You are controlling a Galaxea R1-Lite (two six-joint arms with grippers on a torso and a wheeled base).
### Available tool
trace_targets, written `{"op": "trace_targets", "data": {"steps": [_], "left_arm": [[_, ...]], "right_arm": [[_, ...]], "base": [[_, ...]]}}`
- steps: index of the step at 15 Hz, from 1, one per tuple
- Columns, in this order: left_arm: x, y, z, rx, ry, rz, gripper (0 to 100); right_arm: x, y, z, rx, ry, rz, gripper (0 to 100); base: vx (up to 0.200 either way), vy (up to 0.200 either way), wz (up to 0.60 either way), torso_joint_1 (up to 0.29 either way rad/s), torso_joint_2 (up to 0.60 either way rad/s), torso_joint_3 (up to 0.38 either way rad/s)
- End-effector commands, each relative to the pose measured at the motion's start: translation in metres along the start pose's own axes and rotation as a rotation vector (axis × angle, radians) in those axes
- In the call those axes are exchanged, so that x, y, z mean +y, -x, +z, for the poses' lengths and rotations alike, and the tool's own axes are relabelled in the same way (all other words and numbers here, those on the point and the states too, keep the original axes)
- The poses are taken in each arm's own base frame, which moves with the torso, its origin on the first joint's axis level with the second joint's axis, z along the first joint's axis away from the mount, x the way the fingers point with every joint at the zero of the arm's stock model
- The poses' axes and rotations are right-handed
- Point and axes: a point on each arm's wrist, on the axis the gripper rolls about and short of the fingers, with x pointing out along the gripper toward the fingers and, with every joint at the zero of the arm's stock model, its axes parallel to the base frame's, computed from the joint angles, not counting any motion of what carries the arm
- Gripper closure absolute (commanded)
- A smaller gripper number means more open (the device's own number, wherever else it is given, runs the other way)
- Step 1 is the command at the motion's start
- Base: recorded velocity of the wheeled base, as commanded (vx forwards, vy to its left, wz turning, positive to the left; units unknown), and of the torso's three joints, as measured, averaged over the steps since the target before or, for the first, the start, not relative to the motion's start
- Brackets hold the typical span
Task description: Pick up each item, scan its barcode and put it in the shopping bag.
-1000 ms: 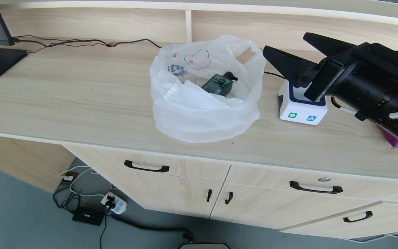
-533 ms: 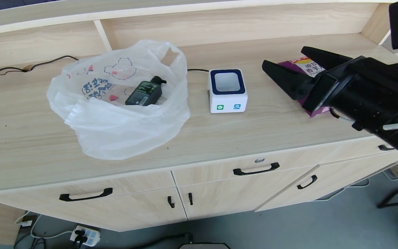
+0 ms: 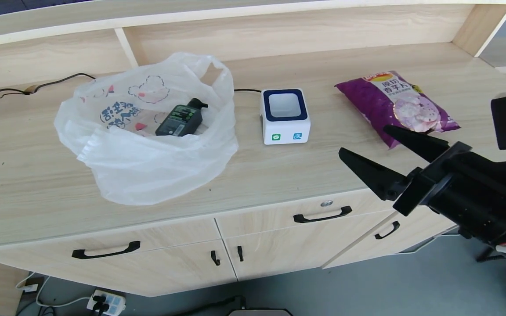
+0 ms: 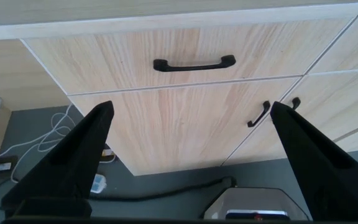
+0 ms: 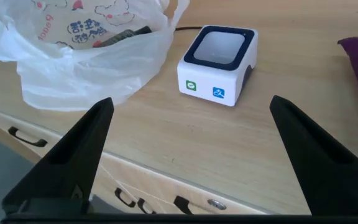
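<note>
I see the light wooden counter [image 3: 305,171] carrying a white plastic shopping bag [image 3: 156,166] at its left, the white scanner [image 3: 285,116] just beside it, and a purple snack packet [image 3: 393,105] flat farther right

Shop checkout, wooden counter [image 3: 24,184] with drawers [image 3: 156,243], barcode scanner [image 3: 285,117], plastic shopping bag [image 3: 156,171], snack packet [image 3: 393,105]

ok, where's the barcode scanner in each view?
Head view: scanner on the counter, between shopping bag and purple chip bag.
Right wrist view: scanner beside the shopping bag.
Left wrist view: faces drawer fronts below the counter.
Shared landmark: the shopping bag.
</note>
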Motion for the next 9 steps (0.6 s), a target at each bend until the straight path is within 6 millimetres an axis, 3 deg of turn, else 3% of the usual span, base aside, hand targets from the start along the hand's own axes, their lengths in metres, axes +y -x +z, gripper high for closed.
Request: {"op": "trace_targets", "data": {"steps": [1, 9], "left_arm": [[0.000, 0.000, 0.000, 0.001, 0.000, 0.001, 0], [0.000, 0.000, 0.000, 0.001, 0.000, 0.001, 0]], "right_arm": [[-0.003, 0.001, 0.002, -0.006, -0.071, -0.021, 0], [-0.018, -0.016, 0.002, -0.013, -0.109, -0.118, 0]], "base": [[0.000, -0.200, 0.00, 0.002, 0.00, 0.012], [0.000, -0.200, 0.00, 0.005, 0.00, 0.002]]}}
